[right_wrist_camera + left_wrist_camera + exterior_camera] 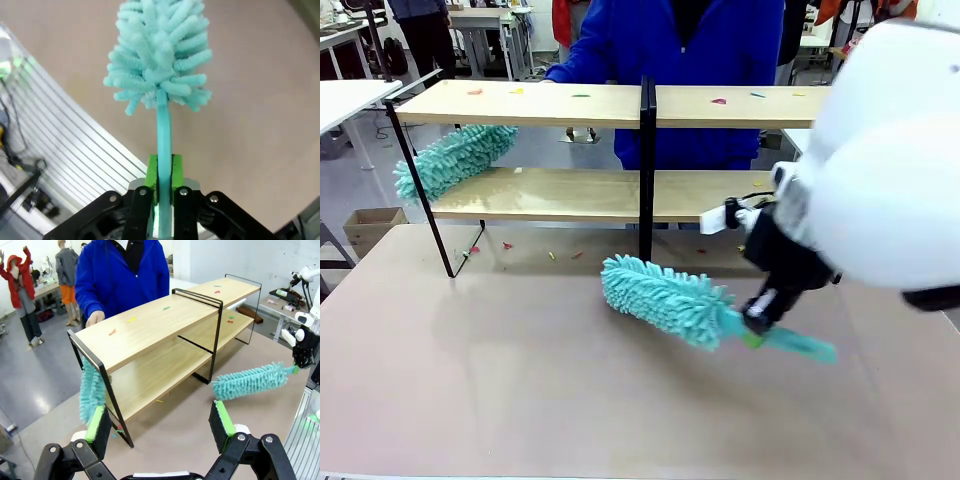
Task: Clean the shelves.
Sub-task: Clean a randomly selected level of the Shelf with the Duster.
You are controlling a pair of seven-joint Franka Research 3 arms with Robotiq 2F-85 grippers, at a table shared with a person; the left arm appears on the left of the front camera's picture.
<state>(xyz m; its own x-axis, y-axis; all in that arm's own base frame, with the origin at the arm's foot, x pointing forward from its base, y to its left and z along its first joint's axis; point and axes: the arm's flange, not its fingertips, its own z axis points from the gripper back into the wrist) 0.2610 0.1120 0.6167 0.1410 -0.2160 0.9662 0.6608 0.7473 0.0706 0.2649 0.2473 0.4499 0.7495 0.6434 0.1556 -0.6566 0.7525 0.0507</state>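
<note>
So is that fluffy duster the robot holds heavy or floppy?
Probably light: the right tool holds the duster by its thin handle alone. The handle seems stiff, since it runs straight. The fluffy strands would likely squash softly.

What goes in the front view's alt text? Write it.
The right gripper grips a teal duster by its handle, head over the beige tabletop before the two-tier shelves. A second duster sits at their left end; a person in blue stands behind.
</note>
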